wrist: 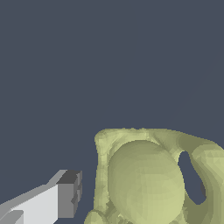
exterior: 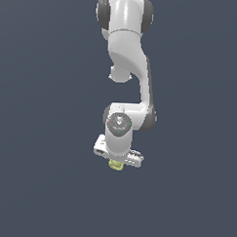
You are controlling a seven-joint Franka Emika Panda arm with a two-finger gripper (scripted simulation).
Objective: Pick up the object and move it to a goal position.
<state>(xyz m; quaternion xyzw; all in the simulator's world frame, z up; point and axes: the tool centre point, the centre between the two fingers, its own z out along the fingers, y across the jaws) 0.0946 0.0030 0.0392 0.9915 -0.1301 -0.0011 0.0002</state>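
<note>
**A:** Where's the object [exterior: 117, 165] sitting right now?

**B:** Directly under the gripper [exterior: 117, 162]. In the exterior view only a small yellow-green bit pokes out below the white gripper body, so it's narrower than the hand. In the wrist view the object [wrist: 148, 179] fills the lower right of the frame close up: a rounded lump with a curved loop on one side.

**A:** Is the gripper clamped on it?

**B:** I can't tell. The wrist view shows one finger [wrist: 68, 194] with its dark pad just beside the object, with a thin gap of background between them. The other finger is hidden behind the object. So that side isn't touching; the rest is hidden.

**A:** So the step is the grasp?

**B:** That's my reading: settle around it and close. To do it well, I'd keep the rounded body centred between the fingers, not the loop, since the loop looks thin and would probably let the thing twist. Close squarely on the lump, so the curved surface doesn't squirt out sideways.

**A:** And the goal position?

**B:** No marker shows in either view, so I can't place it. Secure the grip before lifting.
</note>
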